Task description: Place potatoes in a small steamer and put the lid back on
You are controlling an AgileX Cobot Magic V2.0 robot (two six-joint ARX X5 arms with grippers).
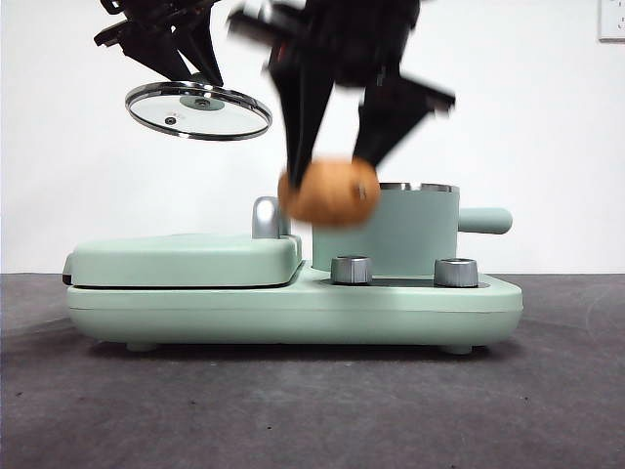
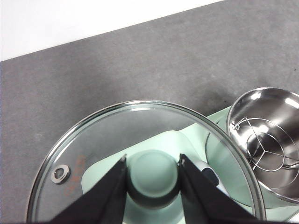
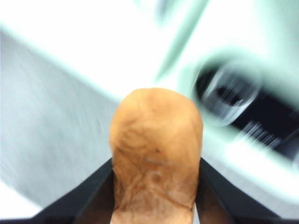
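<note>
My right gripper (image 1: 330, 174) is shut on the orange-brown potato (image 1: 329, 192) and holds it in the air in front of the mint-green steamer (image 1: 410, 234), level with its steel rim; it is blurred by motion. The potato fills the right wrist view (image 3: 156, 149) between my jaws. My left gripper (image 1: 195, 73) is shut on the green knob (image 2: 153, 175) of the glass lid (image 1: 198, 109) and holds it high at the upper left, tilted. The left wrist view shows the lid (image 2: 93, 140) and the open steamer (image 2: 266, 140) with a wire rack inside.
The steamer stands on a mint-green cooker base (image 1: 293, 308) with two steel dials (image 1: 352, 270), (image 1: 456, 273). A flat green lidded griddle (image 1: 186, 259) takes the base's left half. The steamer's handle (image 1: 485, 221) points right. The dark table (image 1: 312, 410) spreads in front.
</note>
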